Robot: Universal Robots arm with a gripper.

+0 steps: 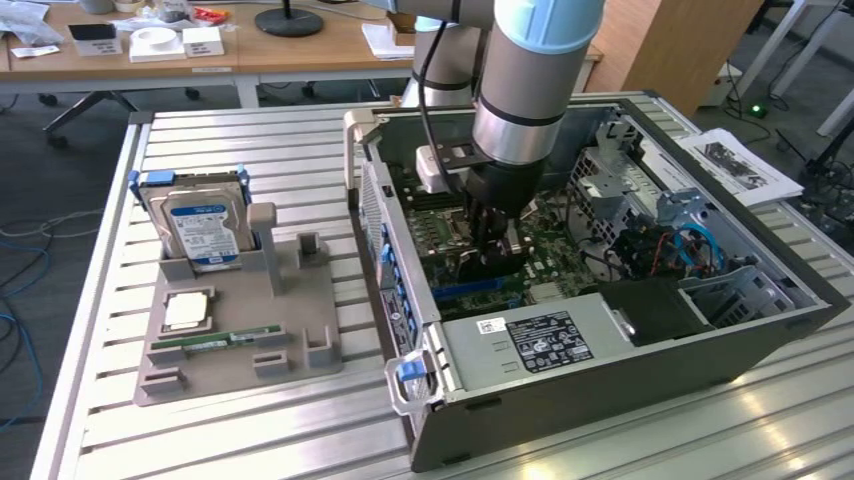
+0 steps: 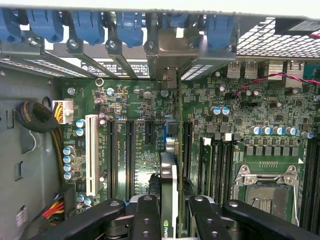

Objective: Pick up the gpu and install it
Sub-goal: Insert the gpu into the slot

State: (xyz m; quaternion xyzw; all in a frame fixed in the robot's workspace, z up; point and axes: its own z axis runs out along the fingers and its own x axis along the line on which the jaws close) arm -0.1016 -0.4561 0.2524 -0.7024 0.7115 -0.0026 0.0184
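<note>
**A:** So, what are the jaws doing?

**B:** They are closed on the gpu [image 2: 169, 170], one on each flat face, gripping its upper edge. The gripper [image 2: 168, 210] points straight down into the case [image 1: 641, 350].

**A:** And where is the gpu?

**B:** Inside the case, standing on edge over the board [image 2: 135, 105]. In the wrist view it runs as a thin line away from the jaws, between two black slots. Its far end reaches a silver bracket [image 2: 172, 47] at the case's rear wall, under a row of blue clips [image 2: 90, 25].

**A:** Is it seated in a slot?

**B:** I cannot tell. Its lower edge is hidden behind the card itself.

**A:** What lies around it on the board?

**B:** A white slot [image 2: 91, 155] on one side, well apart from the card. The socket [image 2: 265, 192] with its metal frame is on the other side, past more black slots.

**A:** And outside the case?

**B:** At the exterior view's left a grey tray [image 1: 240, 370] sits on the table [image 1: 200, 440]. It holds a drive [image 1: 200, 225] standing upright, a chip [image 1: 187, 310] lying flat, and a green stick [image 1: 216, 342] just in front of the chip. Papers [image 1: 741, 165] lie beyond the case at the exterior view's right.
</note>
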